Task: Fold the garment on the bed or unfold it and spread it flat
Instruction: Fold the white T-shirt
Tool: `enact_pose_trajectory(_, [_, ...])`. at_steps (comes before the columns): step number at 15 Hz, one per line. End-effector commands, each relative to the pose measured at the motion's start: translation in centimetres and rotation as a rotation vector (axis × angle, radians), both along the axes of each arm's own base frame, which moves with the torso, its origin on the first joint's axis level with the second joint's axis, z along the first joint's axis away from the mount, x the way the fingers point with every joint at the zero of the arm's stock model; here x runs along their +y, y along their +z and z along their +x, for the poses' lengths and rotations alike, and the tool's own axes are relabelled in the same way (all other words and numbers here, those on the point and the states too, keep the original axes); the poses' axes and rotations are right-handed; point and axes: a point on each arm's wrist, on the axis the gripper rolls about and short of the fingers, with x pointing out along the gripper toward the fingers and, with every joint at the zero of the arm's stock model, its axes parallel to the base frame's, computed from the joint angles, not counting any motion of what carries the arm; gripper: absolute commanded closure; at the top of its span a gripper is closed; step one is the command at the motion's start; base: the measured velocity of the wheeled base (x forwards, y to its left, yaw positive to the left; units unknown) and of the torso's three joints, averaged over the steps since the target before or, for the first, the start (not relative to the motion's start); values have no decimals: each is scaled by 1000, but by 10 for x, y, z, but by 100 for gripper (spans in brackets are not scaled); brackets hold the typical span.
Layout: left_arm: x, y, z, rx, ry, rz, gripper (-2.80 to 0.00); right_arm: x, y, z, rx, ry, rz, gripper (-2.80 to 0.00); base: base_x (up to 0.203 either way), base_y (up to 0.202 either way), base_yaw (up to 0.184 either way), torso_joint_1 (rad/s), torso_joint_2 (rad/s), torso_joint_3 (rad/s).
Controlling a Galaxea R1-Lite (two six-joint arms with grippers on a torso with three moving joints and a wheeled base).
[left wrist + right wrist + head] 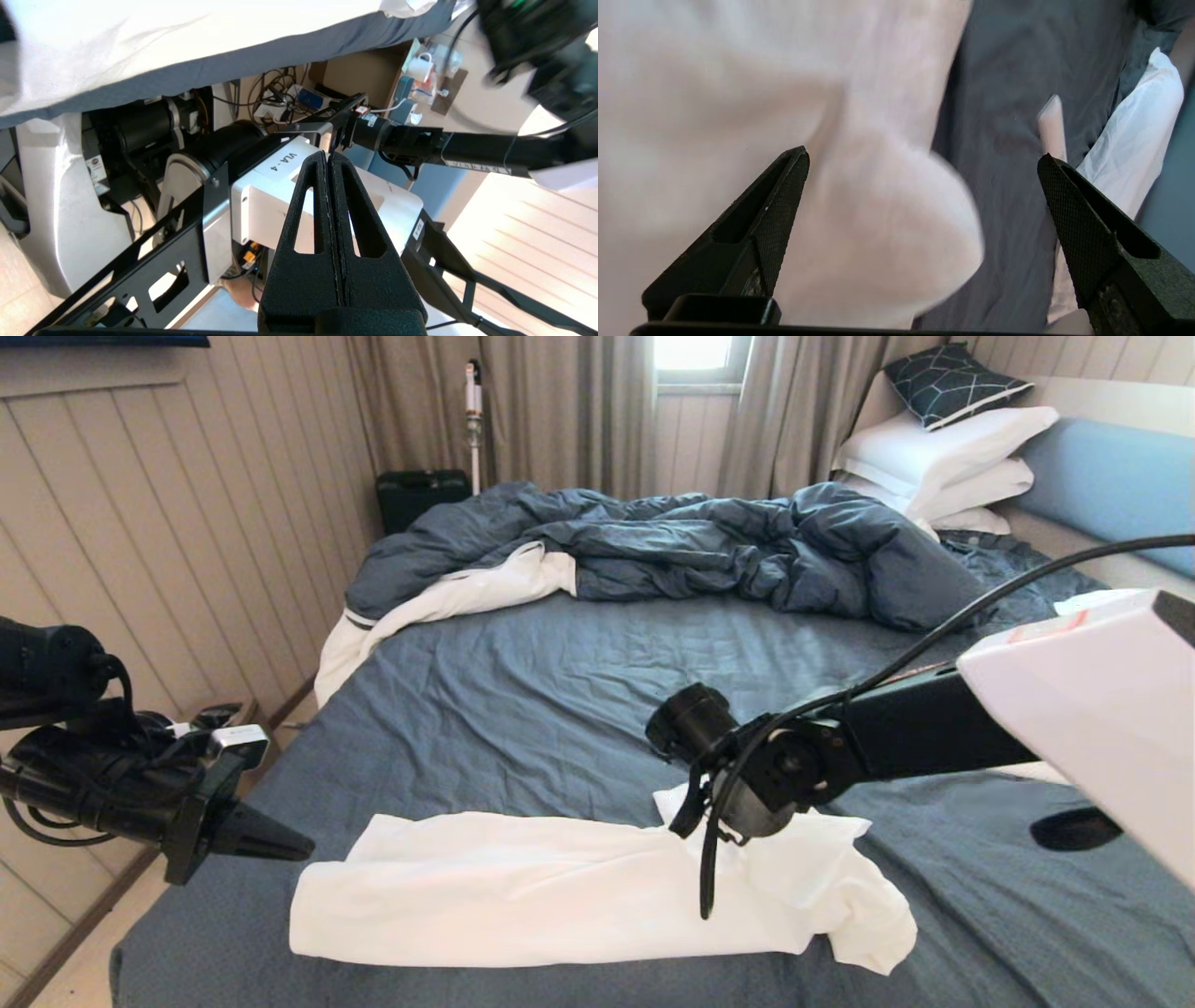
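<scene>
The white garment (560, 887) lies as a long folded band across the near part of the bed (523, 709), its right end bunched up. My right arm (775, 770) reaches in from the right and hangs over that bunched end. In the right wrist view my right gripper (922, 157) is open, with a bulge of the garment (878, 224) and bare sheet (1008, 116) between its fingers; nothing is held. My left gripper (280, 845) is shut and empty, just inside the bed's left edge near the garment's left end. From the left wrist view, the left gripper (328, 156) points at my own base.
A rumpled dark-blue duvet (672, 546) with white lining covers the far half of the bed. White pillows (943, 457) and a patterned cushion (943, 383) are stacked at the far right by the blue headboard (1111, 485). A panelled wall runs close along the left side.
</scene>
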Motion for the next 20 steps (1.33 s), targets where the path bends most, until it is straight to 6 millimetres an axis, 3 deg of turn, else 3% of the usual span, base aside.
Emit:
enact_pose_trajectory(1, [0,0,-1,6,1,-7,0,-10,1,-35,26,35,-25,-280,0,0,0,0,0,0])
enact_pose_trajectory(5, [0,0,0,7,2,-7,0,-31,-12,-79,89,74,-69,-280,0,0,0,0,0,0])
enact_pose_trajectory(11, [0,-1,0,10,2,-9,0,-33,-19,-99,95,116,-75,-280,0,0,0,0,0,0])
enact_pose_trajectory(15, [0,-2,1,10,2,-9,0,-30,-35,-92,113,109,-92,-280,0,0,0,0,0,0])
enact_pose_trajectory(17, [0,-1,1,9,2,-9,0,-23,-47,-68,106,84,-90,-280,0,0,0,0,0,0])
enact_pose_trajectory(20, [0,-2,1,10,2,-9,0,-21,-43,-45,76,68,-80,-280,0,0,0,0,0,0])
